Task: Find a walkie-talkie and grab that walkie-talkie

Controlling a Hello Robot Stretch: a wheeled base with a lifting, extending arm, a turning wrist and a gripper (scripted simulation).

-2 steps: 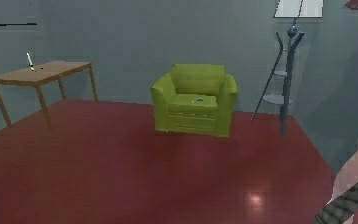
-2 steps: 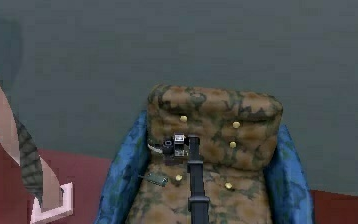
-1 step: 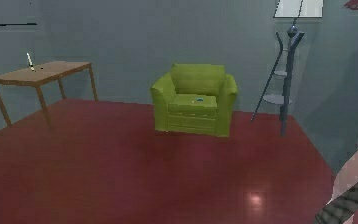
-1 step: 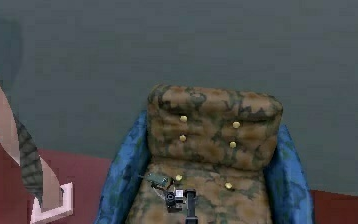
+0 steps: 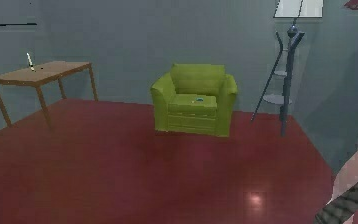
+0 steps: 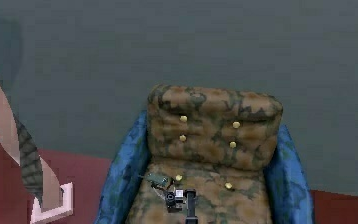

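In the arm side view, my gripper (image 6: 157, 181) reaches over the seat of a brown-patterned armchair (image 6: 215, 125) with blue sides. The arm's dark bar (image 6: 192, 208) rises from the bottom edge. The patterned seat lies right behind the gripper's far end, so I cannot tell whether it holds anything. In the forward view, a green armchair (image 5: 194, 98) stands at the middle with a small dark thing (image 5: 199, 100) on its seat. A small pale upright thing (image 5: 30, 62) stands on a wooden table (image 5: 47, 74) at the left.
A grey-blue stand with angled legs (image 5: 284, 80) rises at the forward view's right by the wall. A pink and striped curved shape (image 5: 351, 186) crosses its lower right corner and shows again as a curved shape (image 6: 22, 150) at the arm side view's left. Red floor (image 5: 137, 160) spreads ahead.
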